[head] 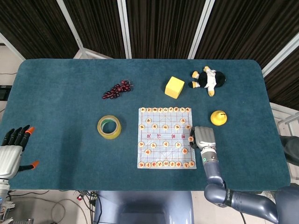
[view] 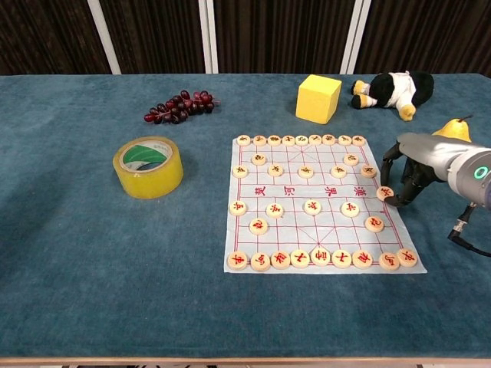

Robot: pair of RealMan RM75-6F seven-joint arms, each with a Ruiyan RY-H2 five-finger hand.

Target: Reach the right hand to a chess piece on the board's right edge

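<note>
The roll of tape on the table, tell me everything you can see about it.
The roll of tape is a thick ring of glossy, yellowish translucent tape wound on a core whose inside looks green and white. It lies flat on the blue tabletop, hole facing up, left of the chess board and in front of the grapes. Nothing touches it but the table; both hands are far from it.

The right hand (head: 203, 138) rests beside the board's (head: 166, 137) right edge.

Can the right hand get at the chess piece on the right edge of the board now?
Probably yes: the right hand already has its fingertips beside that chess piece, and nothing stands between them.
</note>
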